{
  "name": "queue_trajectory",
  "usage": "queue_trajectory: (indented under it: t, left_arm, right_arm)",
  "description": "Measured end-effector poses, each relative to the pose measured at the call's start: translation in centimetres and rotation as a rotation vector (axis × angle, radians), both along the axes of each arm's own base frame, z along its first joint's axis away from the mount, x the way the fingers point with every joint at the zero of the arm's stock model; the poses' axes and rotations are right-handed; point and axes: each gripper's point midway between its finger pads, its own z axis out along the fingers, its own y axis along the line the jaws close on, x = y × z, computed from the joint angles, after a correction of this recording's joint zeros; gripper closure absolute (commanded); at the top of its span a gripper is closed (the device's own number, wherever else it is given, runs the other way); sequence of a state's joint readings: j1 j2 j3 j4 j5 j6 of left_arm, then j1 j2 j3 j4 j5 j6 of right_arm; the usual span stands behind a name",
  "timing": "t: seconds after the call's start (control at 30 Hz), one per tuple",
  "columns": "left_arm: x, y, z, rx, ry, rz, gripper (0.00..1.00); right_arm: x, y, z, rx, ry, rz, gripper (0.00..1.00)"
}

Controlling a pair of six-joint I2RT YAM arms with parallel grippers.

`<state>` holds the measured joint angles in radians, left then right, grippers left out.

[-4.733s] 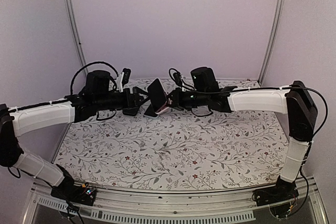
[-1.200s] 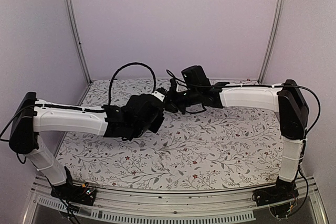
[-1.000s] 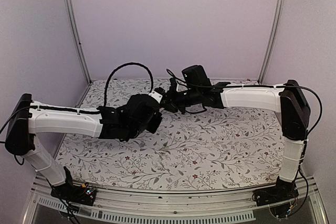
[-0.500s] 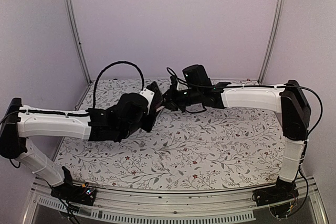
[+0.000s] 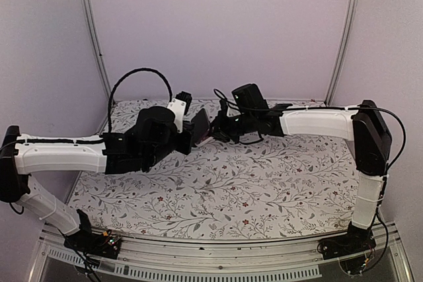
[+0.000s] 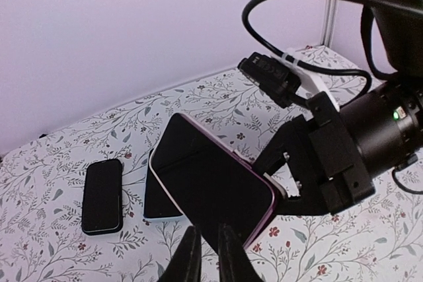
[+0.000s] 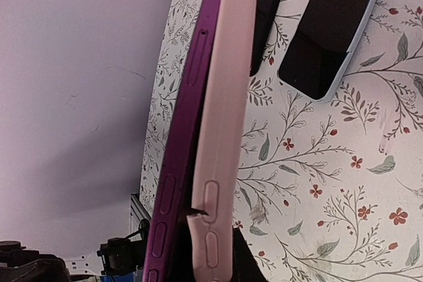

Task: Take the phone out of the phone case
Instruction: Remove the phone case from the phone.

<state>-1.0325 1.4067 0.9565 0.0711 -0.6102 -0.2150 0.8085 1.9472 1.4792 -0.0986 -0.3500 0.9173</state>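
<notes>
Left arm (image 5: pixel 59 153) and right arm (image 5: pixel 317 123) both reach in over the floral counter (image 5: pixel 264 189) and meet above its far middle. Task item is up in the air there, clear of the surface. The phone (image 6: pixel 205 183) has a dark screen and a purple rim, and it's tilted with the screen facing the left wrist camera.

Right fingers (image 6: pixel 284 151) are pressed shut on 1 corner, pinching the phone case (image 7: pixel 221 97) with the phone in it. Right wrist view shows the pair edge-on. The pink case runs side by side with the purple phone body, and side buttons show on both. At the near end the pink edge bends slightly away from the purple one.

Left fingers (image 6: pixel 190 255) are close together with only a thin gap between them. Their tips are at the phone's lower edge. Can't tell if they pinch that edge or just sit in front of it.

Down on the counter, 2 more handsets lie flat, screens up, just beside each other. They are a black phone (image 6: pixel 102 196) and a pale-blue-rimmed phone (image 6: pixel 158 199). In the left wrist view the blue-rimmed one is partly hidden behind the held phone. Both sit near the back left of the counter, below and behind the held item.

A black cable loops up over the left arm's wrist.
</notes>
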Motion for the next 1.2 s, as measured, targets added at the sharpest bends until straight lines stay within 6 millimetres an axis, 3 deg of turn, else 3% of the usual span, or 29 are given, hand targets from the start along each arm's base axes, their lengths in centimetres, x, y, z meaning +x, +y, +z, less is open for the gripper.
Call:
queue_trajectory:
  t: [0.2, 0.37, 0.9, 1.2]
  left_arm:
    - [0.4, 0.2, -0.6, -0.022, 0.038, -0.014, 0.49]
    - [0.3, 0.8, -1.8, -0.009, 0.067, -0.041, 0.35]
    - [1.0, -0.3, -4.1, 0.139, 0.064, -0.067, 0.35]
    - [1.5, -1.4, -3.5, 0.158, 0.042, -0.084, 0.36]
  right_arm:
    - [0.0, 0.0, 0.0, 0.002, -0.005, 0.004, 1.00]
    - [0.0, 0.1, 0.1, 0.002, -0.014, 0.008, 1.00]
    - [-0.1, 0.0, 0.2, -0.014, -0.009, 0.011, 1.00]
    - [-0.1, 0.1, 0.3, -0.017, -0.012, 0.014, 1.00]
